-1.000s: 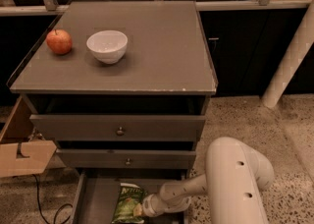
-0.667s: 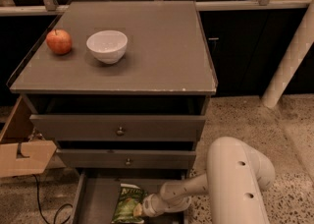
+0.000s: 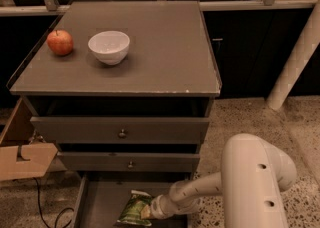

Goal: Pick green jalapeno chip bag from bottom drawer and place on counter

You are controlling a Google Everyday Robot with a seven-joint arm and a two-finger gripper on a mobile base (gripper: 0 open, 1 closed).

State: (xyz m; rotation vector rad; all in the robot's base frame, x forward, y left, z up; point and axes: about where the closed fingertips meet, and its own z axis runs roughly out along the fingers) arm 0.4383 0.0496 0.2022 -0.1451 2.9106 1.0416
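The green jalapeno chip bag (image 3: 133, 209) lies in the open bottom drawer (image 3: 100, 207) at the foot of the grey cabinet. My gripper (image 3: 150, 212) reaches into the drawer from the right and is at the bag's right edge, touching it. My white arm (image 3: 250, 177) bends down at the lower right. The counter (image 3: 165, 47) is the flat grey-brown top of the cabinet, well above the gripper.
A red apple (image 3: 60, 42) and a white bowl (image 3: 109, 47) stand on the counter's left half. Two shut knobbed drawers (image 3: 120, 131) sit above the open one. A cardboard box (image 3: 20, 157) and a cable lie at the left. A white post (image 3: 295, 57) leans at the right.
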